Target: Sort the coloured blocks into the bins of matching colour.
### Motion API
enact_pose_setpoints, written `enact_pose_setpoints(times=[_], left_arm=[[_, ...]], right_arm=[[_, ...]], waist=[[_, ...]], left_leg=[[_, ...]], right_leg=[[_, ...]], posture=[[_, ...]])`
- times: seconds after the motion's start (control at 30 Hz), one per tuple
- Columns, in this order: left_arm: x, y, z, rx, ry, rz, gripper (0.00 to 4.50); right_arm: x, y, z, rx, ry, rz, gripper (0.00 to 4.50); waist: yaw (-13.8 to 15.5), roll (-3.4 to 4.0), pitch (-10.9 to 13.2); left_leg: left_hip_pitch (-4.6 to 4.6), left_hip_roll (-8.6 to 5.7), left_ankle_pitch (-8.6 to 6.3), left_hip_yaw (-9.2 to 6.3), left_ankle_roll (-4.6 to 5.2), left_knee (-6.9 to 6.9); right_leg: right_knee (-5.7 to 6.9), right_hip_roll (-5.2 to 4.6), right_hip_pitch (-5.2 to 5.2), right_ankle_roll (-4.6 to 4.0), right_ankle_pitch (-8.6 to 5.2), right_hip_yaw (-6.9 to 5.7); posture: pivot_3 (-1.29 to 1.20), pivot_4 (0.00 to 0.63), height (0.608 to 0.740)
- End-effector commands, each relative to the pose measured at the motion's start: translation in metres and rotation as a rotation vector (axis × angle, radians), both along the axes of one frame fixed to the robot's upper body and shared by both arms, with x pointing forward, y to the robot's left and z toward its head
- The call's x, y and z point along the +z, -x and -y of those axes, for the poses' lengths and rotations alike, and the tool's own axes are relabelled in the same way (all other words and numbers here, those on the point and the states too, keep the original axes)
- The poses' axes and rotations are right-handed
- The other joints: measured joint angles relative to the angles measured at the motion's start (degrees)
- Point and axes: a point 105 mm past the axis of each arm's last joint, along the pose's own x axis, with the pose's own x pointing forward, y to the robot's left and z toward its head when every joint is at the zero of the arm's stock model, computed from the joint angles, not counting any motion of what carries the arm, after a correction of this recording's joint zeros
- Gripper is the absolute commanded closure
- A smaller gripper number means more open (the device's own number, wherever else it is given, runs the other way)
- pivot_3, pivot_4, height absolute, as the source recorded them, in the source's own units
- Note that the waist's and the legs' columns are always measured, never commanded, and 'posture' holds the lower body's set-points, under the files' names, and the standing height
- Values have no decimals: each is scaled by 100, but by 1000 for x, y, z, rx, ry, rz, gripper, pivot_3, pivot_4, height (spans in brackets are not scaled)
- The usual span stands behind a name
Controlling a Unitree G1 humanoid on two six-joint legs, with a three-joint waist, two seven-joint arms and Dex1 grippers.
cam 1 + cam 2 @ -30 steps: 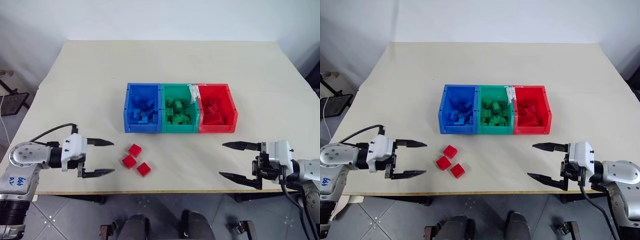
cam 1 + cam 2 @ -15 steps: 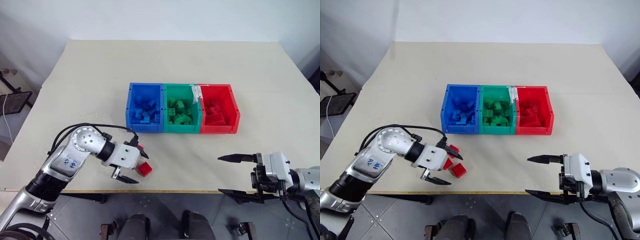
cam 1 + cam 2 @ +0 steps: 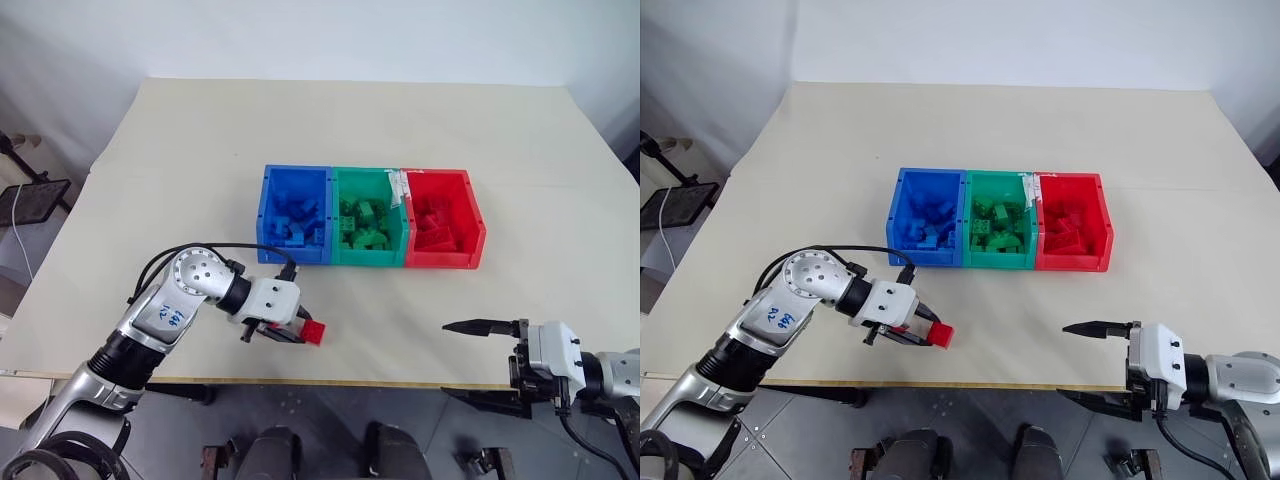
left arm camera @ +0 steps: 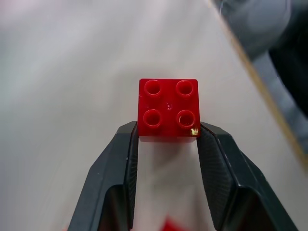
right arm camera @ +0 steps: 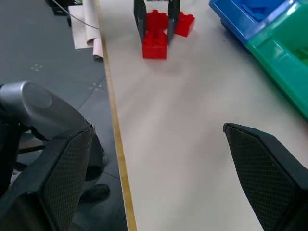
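Red block [image 4: 168,110] square, studs up, pinched in left hand [image 4: 167,139]

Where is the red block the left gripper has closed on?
In the head views the red block sits between the left gripper fingers near the table's front edge, left of centre.

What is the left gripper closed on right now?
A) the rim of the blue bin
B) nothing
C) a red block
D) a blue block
C: in the left wrist view the left gripper has its two black fingers pressed against the sides of a red block.
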Motion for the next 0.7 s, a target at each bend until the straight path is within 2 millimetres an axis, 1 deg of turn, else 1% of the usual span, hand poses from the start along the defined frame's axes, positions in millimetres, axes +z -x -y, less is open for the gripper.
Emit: enact_pose_setpoints(times=[0.03, 0.07, 0.1, 0.13, 0.2, 0.27, 0.4, 0.5, 0.53, 0.6, 0.63, 0.67, 0.7], left_arm=[[50, -7, 36, -1, 339, 53, 3054], [68, -15, 48, 45, 467, 63, 3054], [78, -20, 55, 80, 542, 65, 3054], [84, -24, 60, 98, 580, 75, 3054], [98, -39, 80, 153, 671, 123, 3054], [107, -50, 101, 186, 737, 135, 3054], [110, -79, 138, 298, 764, 191, 3054], [109, -88, 163, 308, 769, 170, 3054], [104, -93, 171, 325, 744, 165, 3054], [97, -99, 180, 344, 713, 145, 3054], [96, -105, 183, 372, 692, 178, 3054], [96, -109, 185, 388, 683, 204, 2704], [102, -110, 187, 397, 700, 200, 2299]], right_arm=[[17, -8, 16, -207, -87, 112, 0], [20, -11, 21, -293, -127, 145, 0], [22, -12, 25, -347, -151, 164, 0], [24, -12, 28, -385, -169, 177, 0], [37, -17, 41, -530, -255, 271, 0], [48, -20, 51, -643, -317, 325, 0], [53, -21, 58, -738, -313, 341, 0], [53, -20, 59, -779, -307, 332, 0], [52, -19, 58, -788, -304, 323, 0], [51, -17, 54, -793, -303, 314, 0], [50, -17, 51, -796, -309, 306, 0], [49, -16, 49, -798, -314, 301, 0], [49, -15, 45, -791, -318, 296, 0]], waist=[[36, -1, 0], [107, -3, 2], [147, -6, 4], [166, -7, 4], [152, -4, 2], [146, -2, 1], [155, -3, 1], [161, -3, 1], [165, -3, 1], [159, -3, 1], [160, -4, 2], [158, -4, 2], [152, -5, 2]], left_leg=[[0, 0, 0, 0, 0, 1], [-2, 0, 0, -5, 0, 3], [-5, -1, 0, -13, 0, 12], [-11, -6, 0, -32, 0, 29], [-3, -9, 0, -28, 1, 37], [10, -10, 0, -32, 1, 30], [7, -17, 2, -28, 6, 30], [6, -18, 2, -23, 10, 19], [8, -18, 2, -19, 12, 12], [8, -18, 1, -17, 16, 3], [8, -18, 0, -15, 17, 0], [7, -18, -1, -13, 19, 0], [6, -18, 0, -12, 21, -1]], right_leg=[[1, 0, 0, 0, 0, 0], [1, 0, 3, 0, 0, -2], [2, -2, 7, 1, 0, -8], [3, -6, 17, 2, 1, -17], [-2, -8, 29, 3, 2, -14], [-8, -6, 45, 3, 2, -20], [-22, -7, 50, 3, 2, -19], [-32, -7, 50, 3, 2, -22], [-37, -7, 49, 3, 2, -21], [-42, -7, 47, 3, 2, -23], [-42, -7, 46, 3, 2, -23], [-42, -8, 44, 4, 2, -23], [-44, -8, 42, 4, 2, -23]], posture=[[0, 150, 740], [0, 150, 740], [0, 150, 740], [0, 150, 740], [0, 150, 740], [0, 150, 740], [0, 150, 740], [0, 150, 740], [0, 150, 740], [0, 150, 740], [0, 150, 740], [0, 150, 740], [0, 150, 740]])
